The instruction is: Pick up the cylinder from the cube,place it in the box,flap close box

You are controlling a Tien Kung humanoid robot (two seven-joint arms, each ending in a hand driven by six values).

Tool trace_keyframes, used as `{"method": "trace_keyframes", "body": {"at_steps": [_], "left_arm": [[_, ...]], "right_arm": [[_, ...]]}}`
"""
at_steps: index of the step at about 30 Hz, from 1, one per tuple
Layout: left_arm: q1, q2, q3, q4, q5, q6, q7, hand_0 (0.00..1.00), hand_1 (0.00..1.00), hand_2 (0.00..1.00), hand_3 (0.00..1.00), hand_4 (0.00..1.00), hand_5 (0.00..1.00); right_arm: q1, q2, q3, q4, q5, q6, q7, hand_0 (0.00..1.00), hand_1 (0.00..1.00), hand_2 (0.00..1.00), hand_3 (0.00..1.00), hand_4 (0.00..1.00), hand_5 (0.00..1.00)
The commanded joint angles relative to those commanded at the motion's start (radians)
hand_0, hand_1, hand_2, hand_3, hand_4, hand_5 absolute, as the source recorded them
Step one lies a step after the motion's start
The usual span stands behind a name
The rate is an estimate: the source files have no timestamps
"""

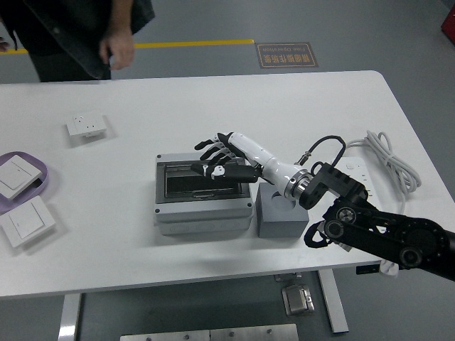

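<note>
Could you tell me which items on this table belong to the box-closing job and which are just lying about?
Job:
grey box, lid down
grey cube
right hand above the lid

Lying about:
wall socket
two wall switches
purple tray
power strip

We see the grey box (203, 195) lying flat near the middle of the white table with its dark-windowed flap down and closed, and just beside its right end, touching or nearly so, the dark grey cube (280, 215) standing square, its top partly hidden.
</note>
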Motion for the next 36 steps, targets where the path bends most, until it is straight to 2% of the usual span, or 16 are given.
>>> {"method": "trace_keyframes", "body": {"at_steps": [3,6,16,22,29,36], "left_arm": [[0.0,-0.001,0.003,0.0,-0.004,-0.001,0.0,0.645,0.627,0.565,0.633,0.686,0.302],[-0.001,-0.001,0.007,0.001,-0.007,-0.002,0.001,0.645,0.627,0.565,0.633,0.686,0.302],[-0.001,0.016,0.0,0.007,0.009,-0.002,0.003,0.646,0.629,0.566,0.635,0.686,0.3],[-0.004,0.02,-0.019,0.005,0.032,-0.002,0.001,0.645,0.628,0.566,0.636,0.686,0.3],[0.005,0.02,-0.033,0.005,0.046,-0.002,0.002,0.646,0.629,0.566,0.638,0.688,0.3],[0.001,0.029,-0.037,0.012,0.038,-0.005,0.0,0.646,0.629,0.568,0.638,0.691,0.303]], "right_arm": [[-0.023,-0.018,0.063,0.022,-0.027,0.001,-0.005,0.589,0.588,0.638,0.708,0.818,0.536],[-0.056,-0.029,0.125,0.016,-0.042,-0.005,0.001,0.589,0.591,0.637,0.695,0.799,0.515],[-0.185,-0.07,0.347,-0.047,0.004,-0.046,0.109,0.596,0.598,0.637,0.688,0.802,0.53],[-0.271,-0.052,0.462,-0.051,0.067,-0.075,0.215,0.606,0.608,0.637,0.679,0.798,0.521],[-0.357,-0.01,0.569,-0.048,0.072,-0.084,0.264,0.607,0.611,0.632,0.651,0.779,0.508],[-0.401,0.002,0.621,-0.05,0.097,-0.097,0.303,0.612,0.607,0.626,0.645,0.776,0.504]]}}
